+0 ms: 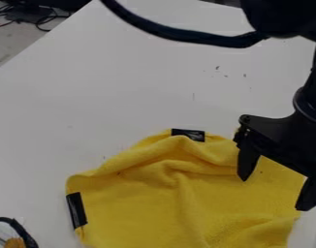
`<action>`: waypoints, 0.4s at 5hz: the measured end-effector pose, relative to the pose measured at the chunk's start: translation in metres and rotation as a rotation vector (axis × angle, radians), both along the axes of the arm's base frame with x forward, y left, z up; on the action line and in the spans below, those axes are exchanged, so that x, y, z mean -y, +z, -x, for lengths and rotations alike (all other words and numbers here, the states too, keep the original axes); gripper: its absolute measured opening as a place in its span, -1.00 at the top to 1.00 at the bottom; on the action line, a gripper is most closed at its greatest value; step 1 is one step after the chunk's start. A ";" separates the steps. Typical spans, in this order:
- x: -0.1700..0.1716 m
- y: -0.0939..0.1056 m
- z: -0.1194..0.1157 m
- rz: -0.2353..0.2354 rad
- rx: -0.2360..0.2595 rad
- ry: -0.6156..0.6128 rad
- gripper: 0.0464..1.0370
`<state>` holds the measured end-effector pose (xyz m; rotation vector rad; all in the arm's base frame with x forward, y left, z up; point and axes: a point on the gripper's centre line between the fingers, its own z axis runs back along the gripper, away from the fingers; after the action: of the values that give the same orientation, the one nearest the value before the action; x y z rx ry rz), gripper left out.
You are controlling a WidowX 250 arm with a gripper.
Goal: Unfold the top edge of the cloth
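With the hand (pixel 273 193) spread wide over the yellow cloth's (pixel 141 203) right side, I'd just pinch the top layer near the far black strip (pixel 188 134).

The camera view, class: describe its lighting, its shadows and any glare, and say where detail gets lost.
In the camera view, light on the white table is soft, without a glaring hot spot; gentle shading marks the folds of the yellow cloth; the black pincer and arm are so dark that much of their surface detail is lost.
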<state>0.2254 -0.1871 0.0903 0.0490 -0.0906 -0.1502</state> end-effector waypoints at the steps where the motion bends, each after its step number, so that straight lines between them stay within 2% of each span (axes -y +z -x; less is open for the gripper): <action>1: -0.003 -0.008 0.001 -0.023 -0.015 0.004 -0.93; 2: -0.008 -0.005 -0.013 -0.088 0.093 -0.033 -0.93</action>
<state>0.2381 -0.1792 0.0856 0.1426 -0.1773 -0.1846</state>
